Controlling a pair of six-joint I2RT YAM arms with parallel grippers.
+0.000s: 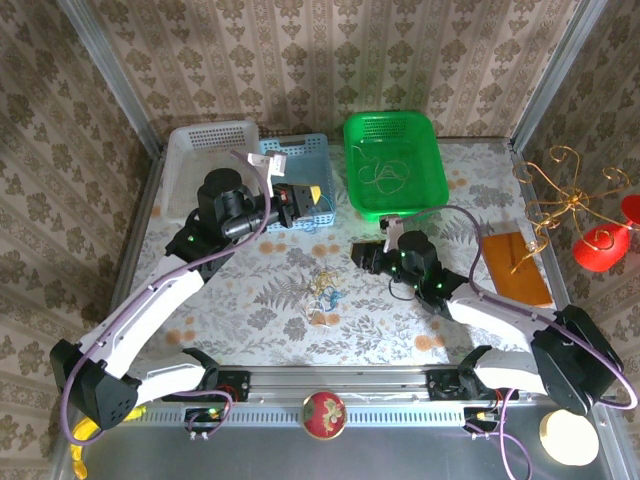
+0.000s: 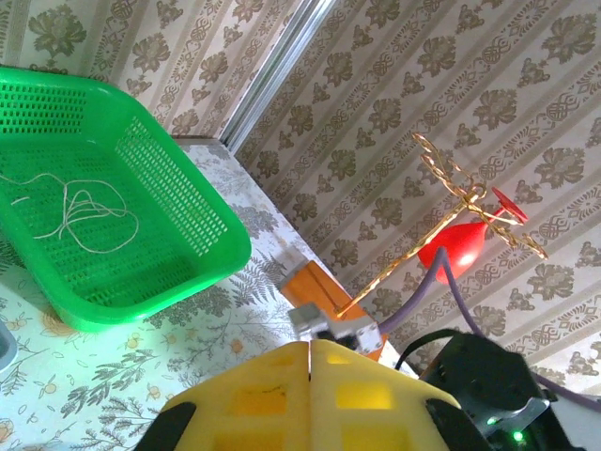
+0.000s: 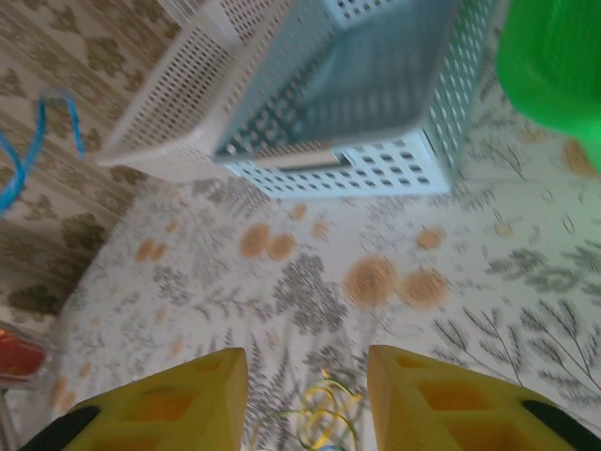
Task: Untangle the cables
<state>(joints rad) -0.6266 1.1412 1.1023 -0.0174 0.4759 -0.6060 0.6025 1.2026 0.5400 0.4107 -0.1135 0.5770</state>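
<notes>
The small tangle of thin yellow and blue wires (image 1: 322, 290) lies on the floral tablecloth (image 1: 270, 300) in the middle, between the two arms. We judge it light, limp and springy, apt to drag along whole if one strand is pulled. An outer loop or a free end looks the best place to pinch, away from the knotted middle.

The right gripper (image 3: 305, 399) hovers above the table to the right of the tangle with its yellow fingers spread apart, holding nothing.

The left gripper (image 1: 310, 195) is further back, over the pale blue perforated plastic basket (image 1: 300, 150), its jaws pressed together.

One pale thin wire (image 1: 385, 178) already lies in the green plastic mesh basket (image 1: 432, 170).
</notes>
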